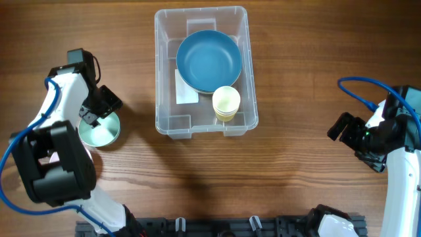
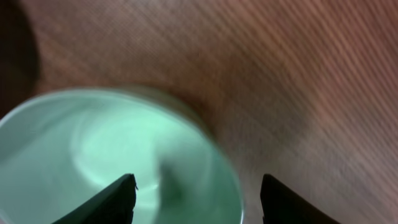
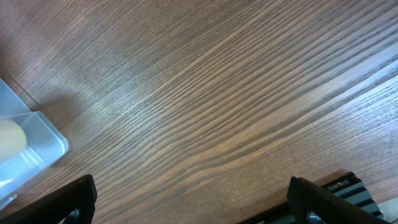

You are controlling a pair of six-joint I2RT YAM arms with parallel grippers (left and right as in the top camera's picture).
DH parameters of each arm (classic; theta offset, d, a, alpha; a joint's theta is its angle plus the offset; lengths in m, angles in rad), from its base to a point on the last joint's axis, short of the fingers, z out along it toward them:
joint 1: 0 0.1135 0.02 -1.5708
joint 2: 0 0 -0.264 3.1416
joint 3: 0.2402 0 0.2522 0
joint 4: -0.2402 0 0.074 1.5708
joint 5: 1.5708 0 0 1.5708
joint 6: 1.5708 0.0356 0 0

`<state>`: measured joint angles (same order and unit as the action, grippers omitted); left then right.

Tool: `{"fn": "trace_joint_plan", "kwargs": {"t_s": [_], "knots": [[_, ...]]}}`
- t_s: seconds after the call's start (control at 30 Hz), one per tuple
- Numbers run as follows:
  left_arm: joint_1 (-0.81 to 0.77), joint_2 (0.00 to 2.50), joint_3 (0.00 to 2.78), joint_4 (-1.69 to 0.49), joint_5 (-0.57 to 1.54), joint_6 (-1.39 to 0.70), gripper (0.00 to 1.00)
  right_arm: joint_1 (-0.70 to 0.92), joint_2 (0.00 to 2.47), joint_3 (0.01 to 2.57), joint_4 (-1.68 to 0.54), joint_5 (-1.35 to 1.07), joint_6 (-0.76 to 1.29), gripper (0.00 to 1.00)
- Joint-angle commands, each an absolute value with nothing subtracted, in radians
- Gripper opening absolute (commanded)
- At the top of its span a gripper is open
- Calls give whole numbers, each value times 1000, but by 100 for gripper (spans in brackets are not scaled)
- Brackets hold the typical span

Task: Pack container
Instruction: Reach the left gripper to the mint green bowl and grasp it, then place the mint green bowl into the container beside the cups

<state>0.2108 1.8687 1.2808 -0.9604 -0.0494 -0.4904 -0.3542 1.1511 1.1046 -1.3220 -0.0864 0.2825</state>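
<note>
Left tool (image 2: 198, 202): jaws apart, nothing gripped. It hangs low over the mint-green round bowl (image 2: 74, 149), with one finger above the bowl's inside and the other above bare wooden counter (image 1: 296, 52), so the far right rim lies between them. The left wrist view is blurred and contact with the rim cannot be told. Judged step: pinch this bowl by its rim and carry it into the large clear rectangular plastic container (image 1: 158, 72), which stands at the middle of the counter, to the robot's right of the bowl and well apart from it. To do it well, lower until the inner finger is clearly below the rim, close squarely across the wall, then lift straight up before swinging over; a shallow or skewed pinch on a smooth rim may let the bowl tip or slip. Raise it above the container's wall before crossing. Inside the container, a blue round dish (image 1: 209, 61) fills the far half, and pale yellow stacked cups (image 1: 226, 102) stand at its near right corner, just beside the dish. A white label (image 1: 185, 89) shows near the left side. The free floor is the near left part, and setting the bowl onto the blue dish is the other option. Right tool (image 3: 196, 202): jaws wide, empty, held over bare counter well off to the right, out of the path.
</note>
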Motion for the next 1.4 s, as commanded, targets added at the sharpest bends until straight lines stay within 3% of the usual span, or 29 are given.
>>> {"fn": "trace_joint_plan", "kwargs": {"t_s": [0.0,0.1,0.37,0.47,0.77,0.93,1.17,1.37], "knots": [[212,1917,1274,-930,-34,-475,64,-350,1150,1099,-1321,-99,263,100],[211,1939,1274,-907,-33,-476,61,-350,1150,1099,-1321,-99,264,100],[187,1967,1274,-886,-33,-475,13,-350,1150,1099,-1323,-99,264,100],[176,1967,1285,-886,-33,-475,4,-350,1150,1099,-1323,-99,264,100],[65,1888,1612,-1142,-35,-448,4,-350,1150,1099,-1321,-99,263,100],[-112,1764,1900,-1330,-39,-448,4,-350,1150,1099,-1321,-99,264,100],[-469,1761,1917,-1351,-75,-547,4,-350,1150,1099,-1322,-99,263,100],[-566,1870,1915,-1364,-83,-690,4,-350,1150,1099,-1322,-104,262,100]]}}
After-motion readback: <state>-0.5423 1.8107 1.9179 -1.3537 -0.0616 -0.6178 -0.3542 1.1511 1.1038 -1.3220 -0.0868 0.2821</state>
